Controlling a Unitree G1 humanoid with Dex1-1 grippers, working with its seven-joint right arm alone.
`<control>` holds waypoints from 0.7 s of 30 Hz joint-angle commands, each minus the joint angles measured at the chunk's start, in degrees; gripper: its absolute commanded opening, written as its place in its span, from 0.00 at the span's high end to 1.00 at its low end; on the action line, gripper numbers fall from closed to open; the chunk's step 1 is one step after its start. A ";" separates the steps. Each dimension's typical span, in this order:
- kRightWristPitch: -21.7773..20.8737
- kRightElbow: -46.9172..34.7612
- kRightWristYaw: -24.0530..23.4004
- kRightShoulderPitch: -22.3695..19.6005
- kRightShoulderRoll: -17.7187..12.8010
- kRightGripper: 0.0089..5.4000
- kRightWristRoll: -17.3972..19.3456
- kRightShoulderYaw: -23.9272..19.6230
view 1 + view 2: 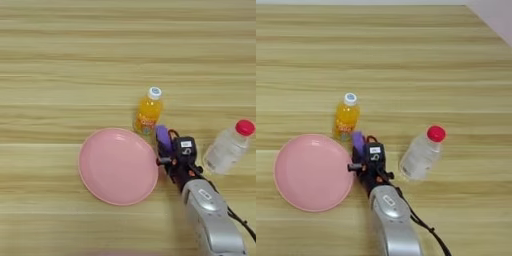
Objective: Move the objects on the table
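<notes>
Purple shows at your right gripper [165, 142]: the small purple rectangle [162, 136] sits at its tip, just right of the pink plate [118, 166], long axis pointing away from you. The jaws grip it. An orange bottle [148, 111] stands just beyond; the clear bottle [227, 147] lies to the right. Open table [75, 60] stretches beyond and left.

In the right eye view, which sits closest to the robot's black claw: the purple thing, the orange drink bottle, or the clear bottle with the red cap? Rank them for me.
1. The purple thing, right at the tip of the gripper.
2. The orange drink bottle, standing just beyond it, slightly to the left.
3. The clear bottle, off to the right, well apart.
</notes>
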 commanded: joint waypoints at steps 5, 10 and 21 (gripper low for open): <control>0.49 -1.15 -0.18 -2.45 -1.04 0.74 0.19 -0.51; 0.93 0.04 -0.10 -2.74 -1.31 0.74 0.27 -0.57; 2.35 2.61 0.21 -3.71 -2.10 0.74 0.24 -0.95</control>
